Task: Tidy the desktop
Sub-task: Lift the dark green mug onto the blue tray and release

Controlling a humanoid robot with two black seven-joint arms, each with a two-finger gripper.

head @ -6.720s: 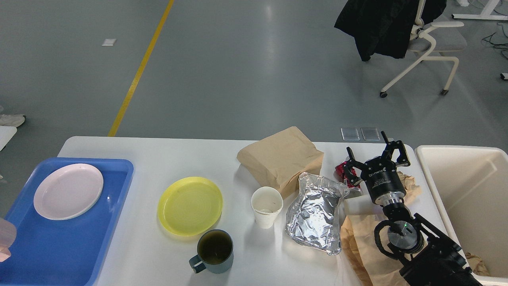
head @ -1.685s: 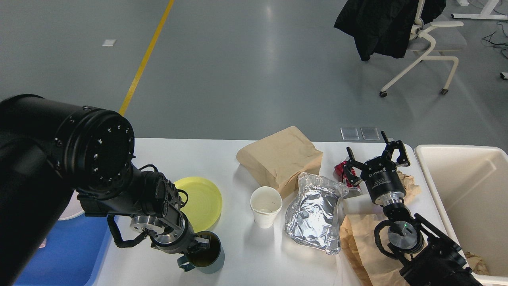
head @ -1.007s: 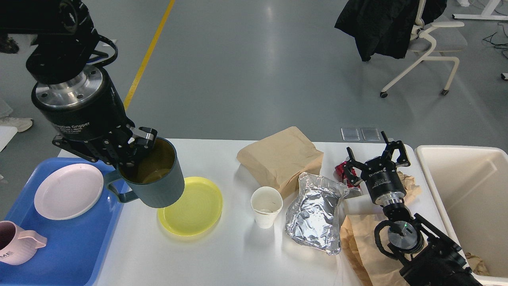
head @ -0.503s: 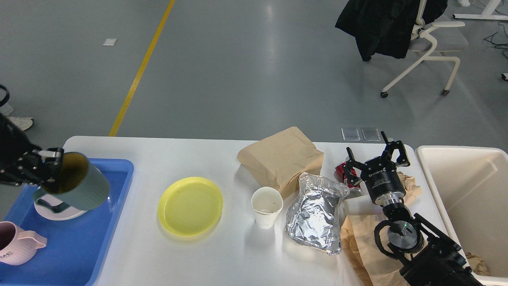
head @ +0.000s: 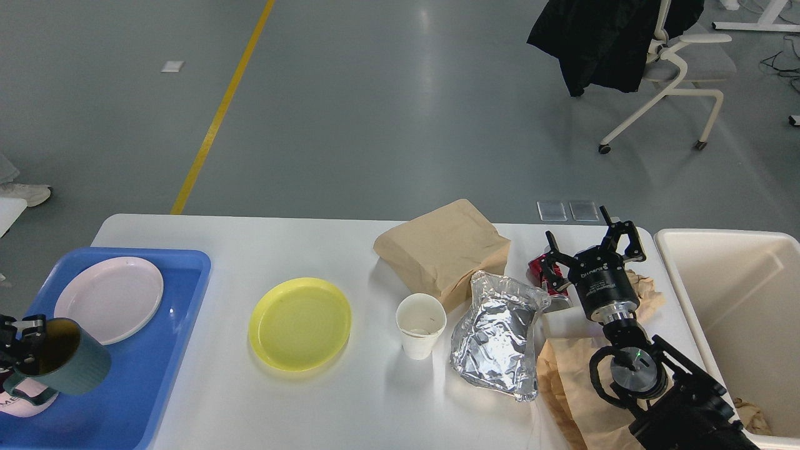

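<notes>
Since half a second ago, the left pincer (head: pixel 22 340) is carrying the mug (head: pixel 59 364) level over the tray (head: pixel 144 375), gripping its rim, tilted mouth-left, likely to set it beside the plate (head: pixel 109 300). The right pincer (head: pixel 590 250) is hanging open over rubbish. The table (head: pixel 281 412) is running lengthwise left to right.

A glossy grey floor (head: pixel 387 112) reflected overhead light. A yellow line (head: pixel 219 115) ran diagonally across it at left. At upper right stood a white chair (head: pixel 678 69) draped with a black coat (head: pixel 594 37); cables (head: pixel 778 62) lay nearby.
</notes>
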